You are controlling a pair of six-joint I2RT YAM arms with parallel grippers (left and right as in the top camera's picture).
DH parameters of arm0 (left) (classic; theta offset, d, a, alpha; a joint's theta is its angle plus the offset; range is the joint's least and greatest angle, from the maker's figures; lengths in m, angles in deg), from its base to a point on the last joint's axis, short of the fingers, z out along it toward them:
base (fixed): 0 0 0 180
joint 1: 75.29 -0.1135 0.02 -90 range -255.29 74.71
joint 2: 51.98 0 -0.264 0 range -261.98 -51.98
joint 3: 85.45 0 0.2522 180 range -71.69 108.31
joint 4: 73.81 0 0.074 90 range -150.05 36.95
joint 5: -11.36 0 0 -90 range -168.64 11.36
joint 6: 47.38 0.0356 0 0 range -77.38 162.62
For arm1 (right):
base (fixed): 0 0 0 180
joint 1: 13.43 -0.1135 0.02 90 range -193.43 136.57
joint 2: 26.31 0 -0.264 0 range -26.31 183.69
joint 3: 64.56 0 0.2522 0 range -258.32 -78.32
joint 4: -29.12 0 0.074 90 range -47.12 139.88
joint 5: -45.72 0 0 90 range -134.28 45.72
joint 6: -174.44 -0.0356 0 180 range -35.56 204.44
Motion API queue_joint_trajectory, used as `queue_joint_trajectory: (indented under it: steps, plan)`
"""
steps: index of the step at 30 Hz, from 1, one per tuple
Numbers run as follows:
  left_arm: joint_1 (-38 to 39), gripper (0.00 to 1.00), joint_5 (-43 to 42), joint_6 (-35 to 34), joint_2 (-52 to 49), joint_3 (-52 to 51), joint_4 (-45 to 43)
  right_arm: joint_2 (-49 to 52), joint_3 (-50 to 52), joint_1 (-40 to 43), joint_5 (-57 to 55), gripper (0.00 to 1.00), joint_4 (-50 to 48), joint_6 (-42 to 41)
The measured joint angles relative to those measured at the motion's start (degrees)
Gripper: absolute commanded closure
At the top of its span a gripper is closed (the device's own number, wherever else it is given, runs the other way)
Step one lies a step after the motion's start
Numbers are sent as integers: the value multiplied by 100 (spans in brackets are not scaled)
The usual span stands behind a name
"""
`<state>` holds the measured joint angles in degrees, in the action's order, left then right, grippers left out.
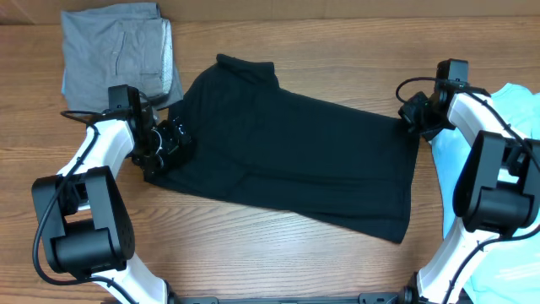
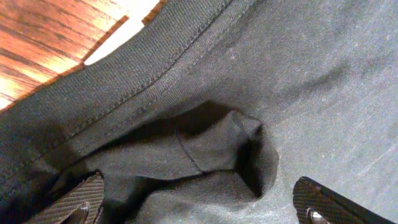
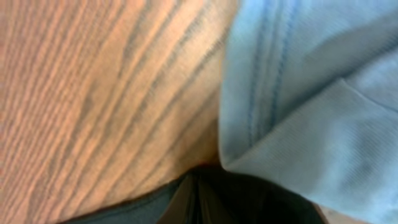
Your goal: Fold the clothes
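left fingers (image 2: 78, 200) wide apart over black T-shirt (image 1: 287, 152) at its bunched left edge; right fingers (image 1: 413, 112) pinched shut on its right corner, counter (image 1: 337, 51) below.

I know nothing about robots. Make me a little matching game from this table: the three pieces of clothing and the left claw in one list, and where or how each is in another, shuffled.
Things:
1. black T-shirt
2. grey garment
3. light-blue T-shirt
4. left gripper

Place or state:
A. at the right edge of the table
B. open, right over black fabric
C. spread across the middle
D. in the far left corner

Pairs: 1-C, 2-D, 3-A, 4-B.
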<state>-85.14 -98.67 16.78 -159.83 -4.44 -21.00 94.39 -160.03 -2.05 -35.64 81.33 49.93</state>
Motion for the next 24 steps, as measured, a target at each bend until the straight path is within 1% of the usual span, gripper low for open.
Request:
queue_joint_trajectory:
  steps: [6,9,13,14,16,17,20,22,24]
  plan:
    - [0,0,-44,-98,0,0,-55,223,-380,11,31,96,168,66]
    - [0,0,-61,-103,0,0,-96,356,-702,4,-35,96,601,109]
    - [0,0,-59,-103,0,0,-96,682,-1580,-7,-389,96,1731,282]
    - [0,0,-59,-103,0,0,-96,719,-1703,-7,-417,96,1851,308]
    - [0,0,-59,-103,0,0,-96,822,-2267,-4,-509,96,2420,343]
    - [0,0,-59,-103,0,0,-92,831,-2704,-4,-568,96,2774,363]
    - [0,0,-59,-101,0,0,-85,815,-3491,-4,-621,96,3633,393]
    - [0,0,-57,-103,0,0,-81,765,-3825,-4,-638,96,4124,411]
    - [0,0,-59,-101,-2,0,-83,699,-3908,-7,-656,96,4618,426]
